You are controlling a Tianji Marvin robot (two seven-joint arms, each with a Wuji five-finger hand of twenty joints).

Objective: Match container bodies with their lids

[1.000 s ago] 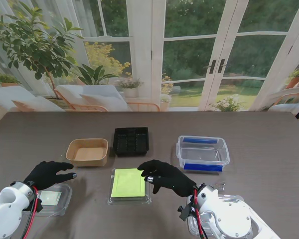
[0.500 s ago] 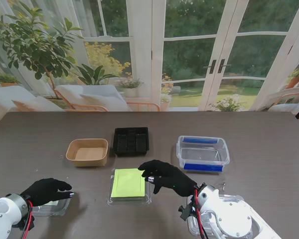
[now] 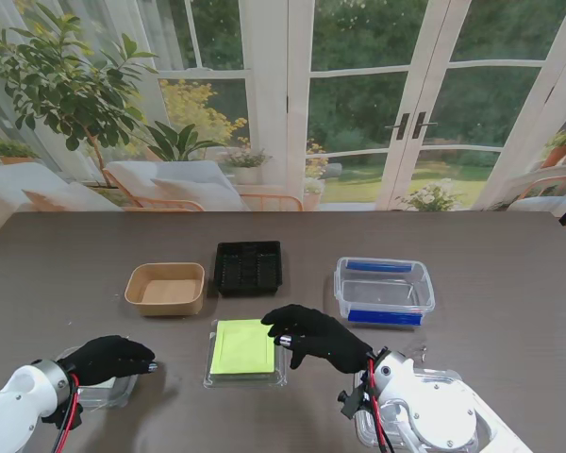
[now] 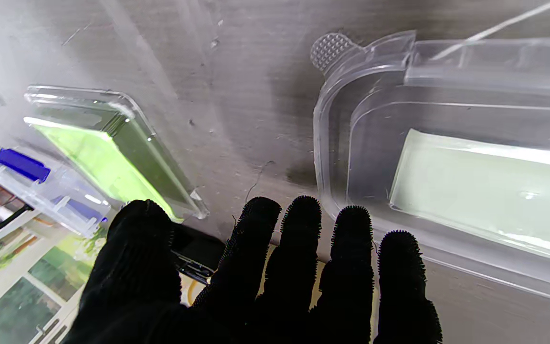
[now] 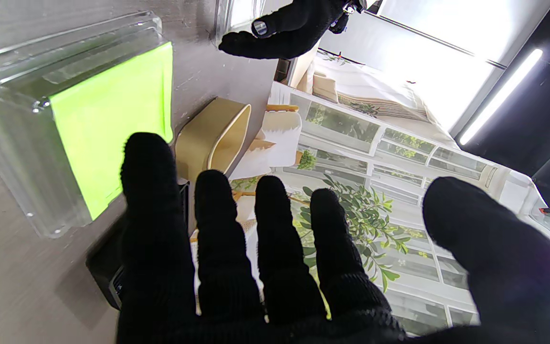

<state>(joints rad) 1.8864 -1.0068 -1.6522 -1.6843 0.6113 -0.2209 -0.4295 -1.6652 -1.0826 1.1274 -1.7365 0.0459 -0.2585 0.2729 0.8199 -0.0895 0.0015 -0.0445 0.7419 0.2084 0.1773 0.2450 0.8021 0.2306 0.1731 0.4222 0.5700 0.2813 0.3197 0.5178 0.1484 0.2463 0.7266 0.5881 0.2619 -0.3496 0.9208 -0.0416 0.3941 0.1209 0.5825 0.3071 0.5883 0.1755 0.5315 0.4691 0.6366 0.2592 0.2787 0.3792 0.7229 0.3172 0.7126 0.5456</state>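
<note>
Clear lid [image 3: 102,389] lies under the empty, spread left hand [image 3: 113,360]; right hand [image 3: 319,337] empty, fingers apart.

Dark wood-grain table [image 3: 509,255]; behind it white glazed doors [image 3: 424,104], leafy potted plant [image 3: 61,80], cushioned chairs [image 3: 170,184].

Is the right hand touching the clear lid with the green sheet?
Cannot tell. In the stand view the right hand overlaps the lid's right edge; the right wrist view shows no plain contact or gap.

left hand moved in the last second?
Yes. The left hand pulled back toward me and slightly right, away from the brown tray, now over the clear lid.
</note>
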